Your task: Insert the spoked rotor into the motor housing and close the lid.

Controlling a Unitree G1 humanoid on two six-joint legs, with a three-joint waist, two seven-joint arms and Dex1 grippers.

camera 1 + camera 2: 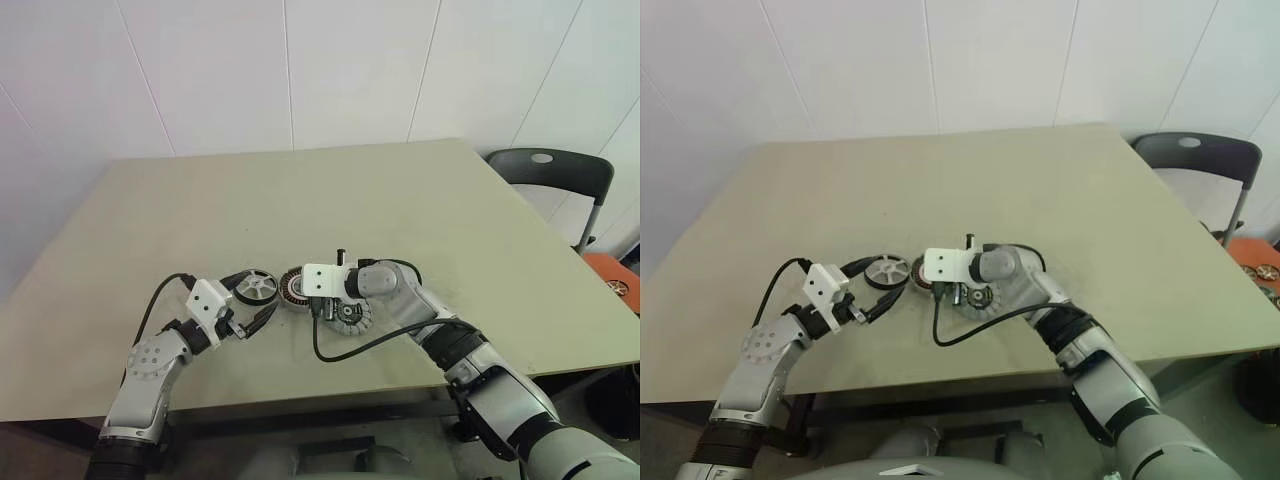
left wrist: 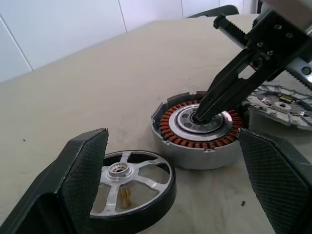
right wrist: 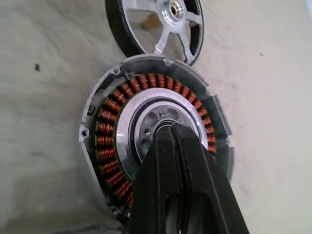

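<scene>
Three round parts lie in a row near the front edge of the beige surface. The motor housing sits in the middle, flat, copper windings ringing a pale hub, open side up. The spoked rotor, black-rimmed with silver spokes, lies flat just beside it on the robot's left; in the right wrist view the two rims look touching or nearly so, cannot tell which. The lid, a grey disc, lies on the housing's other side, close against it and partly under the right arm. Right gripper angles down into the housing, its fingers pressed together with no gap, tips at the hub's centre bore; nothing held between them. Left gripper hangs level just short of the spoked rotor, fingers spread wide and empty, with the rotor and the housing seen between them. A dark chair stands beyond the surface's far right corner.
</scene>
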